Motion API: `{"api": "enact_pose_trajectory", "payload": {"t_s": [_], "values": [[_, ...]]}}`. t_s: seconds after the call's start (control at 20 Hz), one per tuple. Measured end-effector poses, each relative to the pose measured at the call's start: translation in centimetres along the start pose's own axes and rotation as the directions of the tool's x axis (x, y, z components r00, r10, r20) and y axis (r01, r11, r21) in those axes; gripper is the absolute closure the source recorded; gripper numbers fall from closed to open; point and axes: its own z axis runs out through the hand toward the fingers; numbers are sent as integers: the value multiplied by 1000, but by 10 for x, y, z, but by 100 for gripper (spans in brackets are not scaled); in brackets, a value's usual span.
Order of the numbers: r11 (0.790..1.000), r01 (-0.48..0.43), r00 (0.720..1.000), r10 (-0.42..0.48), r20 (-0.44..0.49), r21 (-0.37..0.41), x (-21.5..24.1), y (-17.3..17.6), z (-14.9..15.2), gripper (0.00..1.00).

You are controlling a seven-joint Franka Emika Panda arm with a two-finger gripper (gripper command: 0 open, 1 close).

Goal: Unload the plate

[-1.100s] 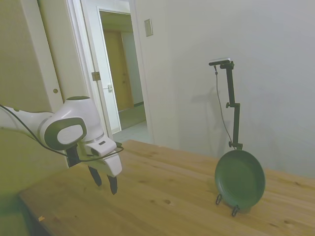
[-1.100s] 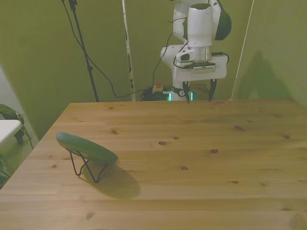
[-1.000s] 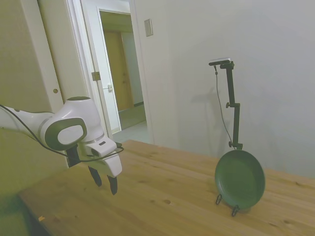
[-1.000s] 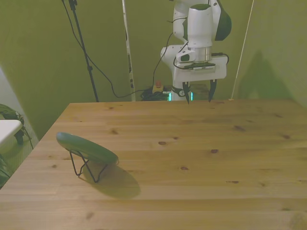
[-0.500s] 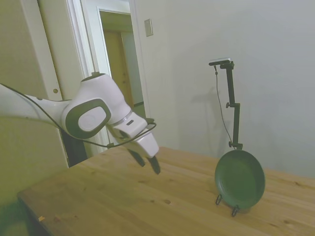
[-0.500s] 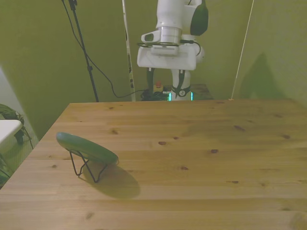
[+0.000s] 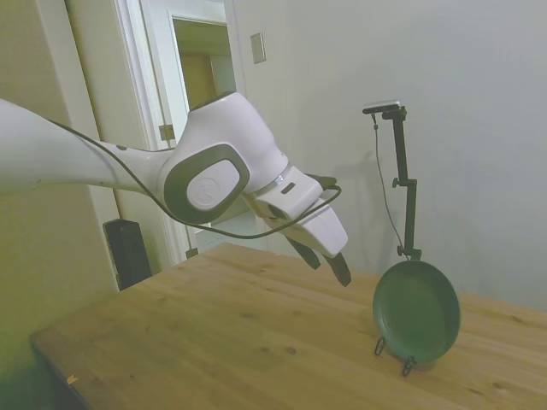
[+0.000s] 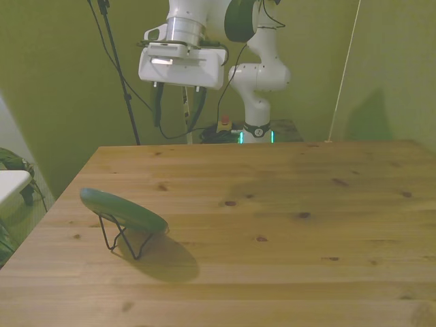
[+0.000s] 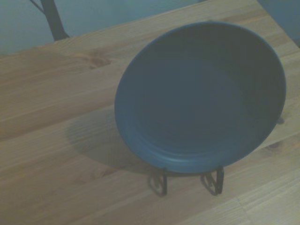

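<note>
Wooden table (image 8: 286,225): plate (image 7: 416,312) beyond tool (image 7: 329,260).

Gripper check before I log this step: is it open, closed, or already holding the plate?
Gripper: open and empty, in the air, apart from the plate that leans on its wire stand.

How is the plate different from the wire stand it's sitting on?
The plate is a solid, round, dark green dish; the wire stand is thin black wire, open throughout. The plate leans tilted on edge, while the stand's feet rest on the wooden table. The plate is far wider than the stand. Neither is touched by the gripper.
</note>
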Motion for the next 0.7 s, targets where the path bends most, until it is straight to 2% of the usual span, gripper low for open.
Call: {"api": "enact_pose_trajectory", "payload": {"t_s": [0.1,0.15,0.4,0.7], "values": [[999,29,998,-30,53,34,-10,-17,-4,0],[999,24,998,-26,51,34,-10,-17,-3,0],[995,-32,997,38,-63,90,-1,-33,25,0],[984,-120,984,135,-113,131,40,-61,52,0]]}}
